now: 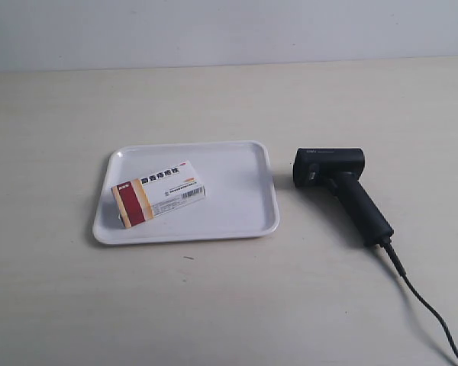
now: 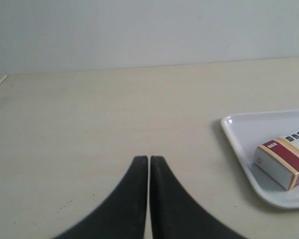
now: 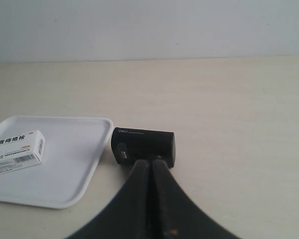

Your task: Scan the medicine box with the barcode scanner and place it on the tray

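My left claw (image 2: 148,160) is clenched, its two black fingers pressed tip to tip with only a hairline between them, grasping nothing and hanging over bare pale beige worktop (image 2: 89,129). My right claw (image 3: 152,164) is likewise clenched and empty; its tips sit in front of the blocky head of the black pistol-shaped barcode scanner (image 3: 142,144), and I cannot tell whether they touch it.

Going left to right in the exterior view: open worktop runs well out from the flat white plastic tray (image 1: 244,206) with rounded corners and a low raised rim. The small white cardboard medicine box (image 1: 158,192) with its dark red and tan band lies flat inside the tray, in its left half, near the left rim and apart from it, with clear tray floor to its right. Its long axis runs slightly askew, banded end lower left, the other end upper right; the barcode faces up along the near edge.

A narrow strip of worktop separates the tray's right rim from the scanner (image 1: 340,187), which lies on its side, head toward the tray, handle slanting away to the lower right. Its black cable (image 1: 424,305) trails off toward the lower right corner.
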Robot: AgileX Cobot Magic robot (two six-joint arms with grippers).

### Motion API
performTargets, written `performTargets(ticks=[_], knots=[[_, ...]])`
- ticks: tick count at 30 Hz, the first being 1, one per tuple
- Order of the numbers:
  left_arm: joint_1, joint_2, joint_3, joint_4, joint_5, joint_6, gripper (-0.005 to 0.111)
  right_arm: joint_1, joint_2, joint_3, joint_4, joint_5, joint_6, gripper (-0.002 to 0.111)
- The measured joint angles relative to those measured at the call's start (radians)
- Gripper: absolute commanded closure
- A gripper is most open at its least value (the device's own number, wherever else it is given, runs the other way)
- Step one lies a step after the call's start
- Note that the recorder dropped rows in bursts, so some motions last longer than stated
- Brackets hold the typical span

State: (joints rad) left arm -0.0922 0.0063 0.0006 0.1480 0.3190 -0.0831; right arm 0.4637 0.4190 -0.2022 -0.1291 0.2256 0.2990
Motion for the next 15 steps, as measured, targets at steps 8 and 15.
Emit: performTargets(ticks=[8,15], knots=[[0.0,0.0,0.0,0.0,0.0,0.0,0.103,0.0,0.0,0.0,0.0,0.0,0.0,0.108],[0.0,0.0,0.0,0.0,0.0,0.0,0.103,0.0,-0.035,0.043,0.008,-0.08,-0.043,0.108]])
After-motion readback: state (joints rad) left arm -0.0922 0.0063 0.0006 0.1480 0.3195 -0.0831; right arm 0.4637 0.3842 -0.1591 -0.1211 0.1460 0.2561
